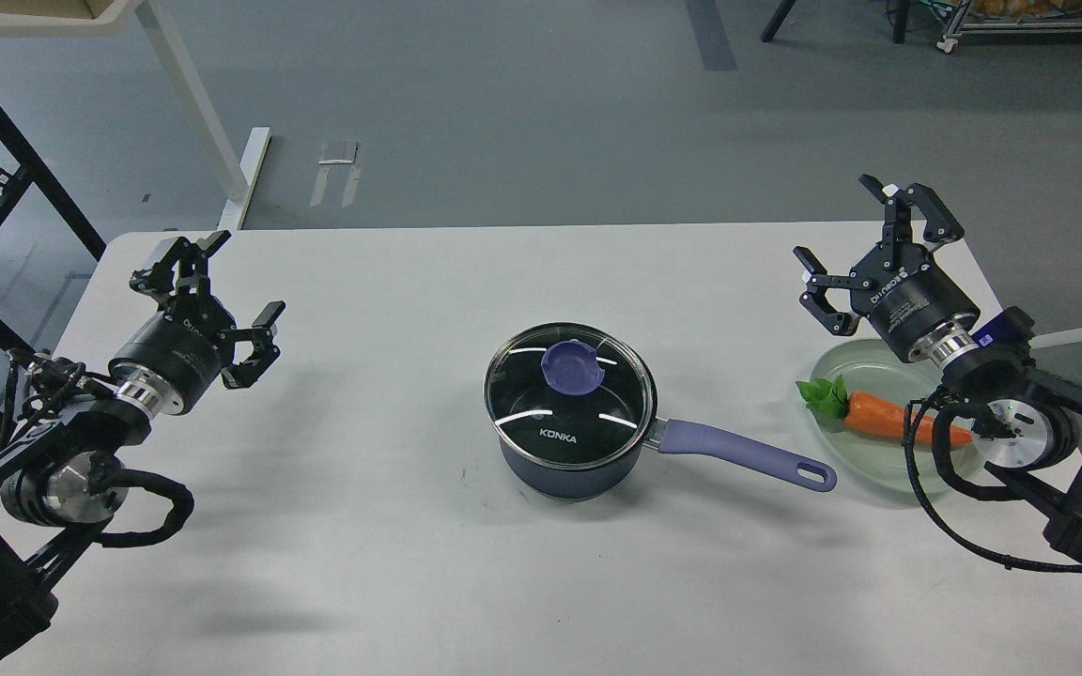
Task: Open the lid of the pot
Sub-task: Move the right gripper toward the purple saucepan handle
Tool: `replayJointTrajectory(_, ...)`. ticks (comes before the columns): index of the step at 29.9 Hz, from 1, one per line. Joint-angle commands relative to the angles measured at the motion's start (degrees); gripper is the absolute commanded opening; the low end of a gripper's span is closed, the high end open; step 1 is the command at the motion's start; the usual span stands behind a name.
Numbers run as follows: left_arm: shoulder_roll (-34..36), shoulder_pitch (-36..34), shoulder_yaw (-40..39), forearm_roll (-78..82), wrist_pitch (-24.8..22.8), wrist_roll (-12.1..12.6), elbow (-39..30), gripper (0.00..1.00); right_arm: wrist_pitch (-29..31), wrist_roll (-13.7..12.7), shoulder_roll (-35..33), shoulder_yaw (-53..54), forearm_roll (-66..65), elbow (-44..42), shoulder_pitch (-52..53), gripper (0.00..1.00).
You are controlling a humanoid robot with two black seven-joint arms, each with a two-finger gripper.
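At the far left, the left gripper (239, 284) hangs above the white tabletop (391, 563), its fingers spread apart and holding nothing, well apart from everything else.

In the middle of the tabletop stands the pot (571, 460), its long purple handle (738, 453) pointing right. The lid (567, 394) sits flat and centred on the pot's rim, so the pot is closed. The lid is glass in a metal rim, so it is likely stiff, fairly light, smooth and breakable if dropped; the rim lies flush with the pot and gives little to catch. The purple knob (572, 366) at its centre is the sensible place to take hold, pinched from above and lifted straight up. The pot looks small enough to shift if the lid is dragged sideways.

To the right, a pale green plate (865, 474) carries a carrot (888, 415). Above its far edge hovers the right gripper (870, 253), fingers also spread and empty.

Count: one pot, one lid, one plate, one carrot, two grippers.
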Motion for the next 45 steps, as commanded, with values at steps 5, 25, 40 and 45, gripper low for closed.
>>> replayJointTrajectory(5, 0.1, -0.1, 0.0, 0.0, 0.1, -0.6, 0.1, 0.99, -0.1, 0.0, -0.3, -0.2, -0.2, 0.7, 0.1, 1.0)
replayJointTrajectory(25, 1.3, -1.2, 0.4, -0.1, -4.7, -5.3, 2.8, 0.99, -1.8, 0.0, -30.5, 0.3, -46.3, 35.5, 13.4, 1.0)
replayJointTrajectory(40, 2.7, -1.2, 0.3, -0.1, -4.4, -5.3, -0.1, 0.99, -7.3, 0.0, -28.0, -21.2, -105.2, 44.3, 28.4, 1.0)
replayJointTrajectory(45, 2.9, -1.2, 0.3, -0.1, -4.1, -5.4, -1.3, 0.99, -10.9, 0.0, -25.1, -25.7, -114.7, 44.2, 29.7, 0.99)
